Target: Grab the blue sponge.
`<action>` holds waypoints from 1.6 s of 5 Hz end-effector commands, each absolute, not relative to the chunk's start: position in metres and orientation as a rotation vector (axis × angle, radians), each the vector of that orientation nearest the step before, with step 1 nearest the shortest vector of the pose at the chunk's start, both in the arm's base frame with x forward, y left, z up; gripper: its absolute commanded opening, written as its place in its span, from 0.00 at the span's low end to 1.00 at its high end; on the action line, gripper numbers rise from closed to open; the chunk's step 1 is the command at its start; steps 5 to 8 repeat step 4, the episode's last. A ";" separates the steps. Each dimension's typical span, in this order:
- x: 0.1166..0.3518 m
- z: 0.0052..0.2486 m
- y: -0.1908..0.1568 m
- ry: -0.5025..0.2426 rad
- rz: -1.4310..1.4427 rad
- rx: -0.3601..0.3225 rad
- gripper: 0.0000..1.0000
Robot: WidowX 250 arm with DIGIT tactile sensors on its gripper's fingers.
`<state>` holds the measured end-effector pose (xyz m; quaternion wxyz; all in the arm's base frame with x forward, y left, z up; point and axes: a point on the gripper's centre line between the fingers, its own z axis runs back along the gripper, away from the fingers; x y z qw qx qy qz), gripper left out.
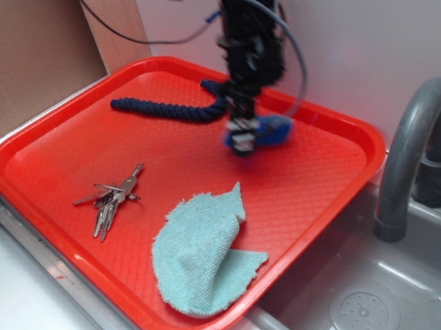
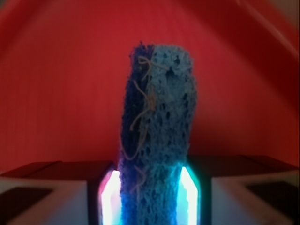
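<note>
Essentially complete: gripper is clamped on the blue sponge, seen in ext. view at the far side of the red tray, near its back rim. Wrist view confirms the grip: sponge stands between the two lit pads, both faces touching, w/ the darker scrub layer on the left face and a few tan fibres snagged along the seam. Ext. view is motion-blurred around the arm, so whether the sponge rests on the tray or is just clear of it cannot be told. Navy rope lies just beside the gripper, its near end at the fingers; contact not resolvable. Keys and pale terry cloth sit well apart at the front, untouched. Judged remaining: lift clear w/o slipping and w/o dragging the rope; grasp itself appears done. Grey tap and sink lie to the right, off the tray.
</note>
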<state>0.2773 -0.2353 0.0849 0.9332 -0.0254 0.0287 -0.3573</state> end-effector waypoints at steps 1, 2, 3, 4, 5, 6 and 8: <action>0.215 0.198 -0.175 0.048 -0.409 0.006 0.00; 0.193 0.215 -0.157 0.035 -0.289 0.000 0.00; 0.178 0.229 -0.142 0.004 -0.179 0.019 0.00; 0.176 0.228 -0.138 0.004 -0.153 0.012 0.00; 0.176 0.228 -0.138 0.004 -0.153 0.012 0.00; 0.176 0.228 -0.138 0.004 -0.153 0.012 0.00; 0.176 0.228 -0.138 0.004 -0.153 0.012 0.00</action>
